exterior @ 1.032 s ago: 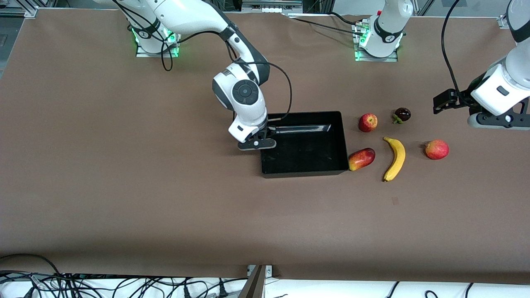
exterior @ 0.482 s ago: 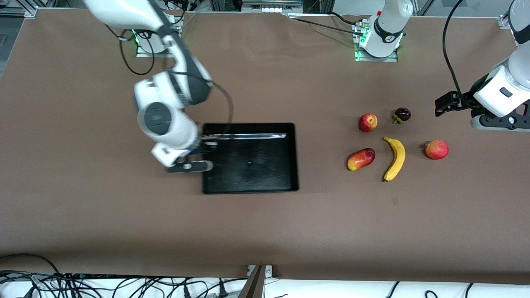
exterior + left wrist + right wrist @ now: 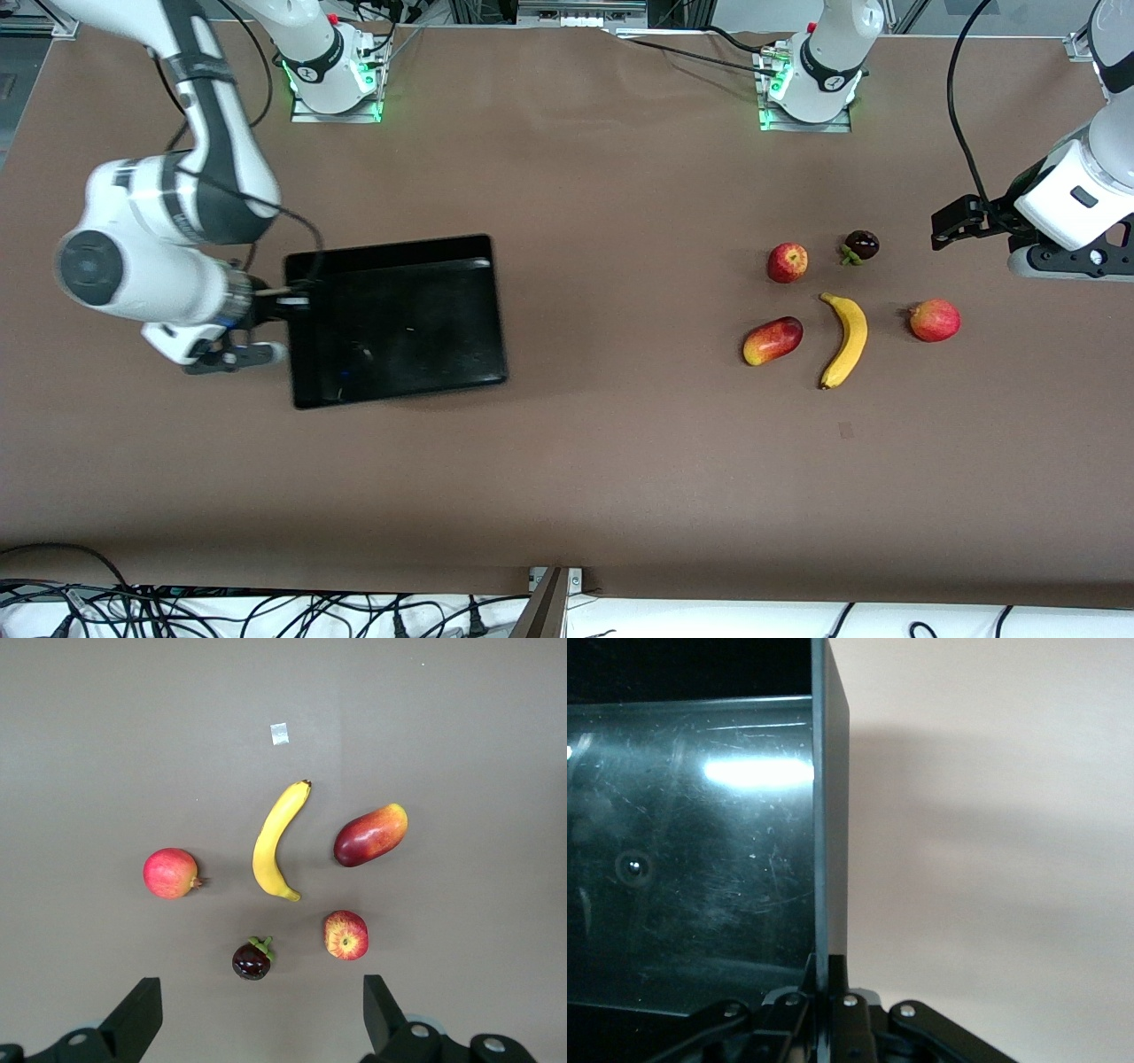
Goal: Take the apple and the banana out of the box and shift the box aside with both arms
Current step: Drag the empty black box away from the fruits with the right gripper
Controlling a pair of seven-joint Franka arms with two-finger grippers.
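The black box (image 3: 399,319) is empty and is held up off the table, slightly turned and still moving toward the right arm's end. My right gripper (image 3: 270,306) is shut on its end wall; in the right wrist view the thin wall (image 3: 829,815) runs between the closed fingers of the gripper (image 3: 830,992). The banana (image 3: 846,340) and the apple (image 3: 787,262) lie on the table toward the left arm's end. My left gripper (image 3: 1059,263) waits up in the air there, open and empty (image 3: 257,1028). Its wrist view shows the banana (image 3: 275,842) and apple (image 3: 345,935) below.
A mango (image 3: 772,340) lies beside the banana. A dark mangosteen (image 3: 860,245) lies beside the apple, and a second round red fruit (image 3: 935,320) lies nearer the left arm's end. The brown table (image 3: 620,461) carries nothing else. Cables hang past its front edge.
My right gripper has carried the box away from the mango, across the table toward the right arm's end, and turned it a little. The left arm has barely moved; the fruits have not.
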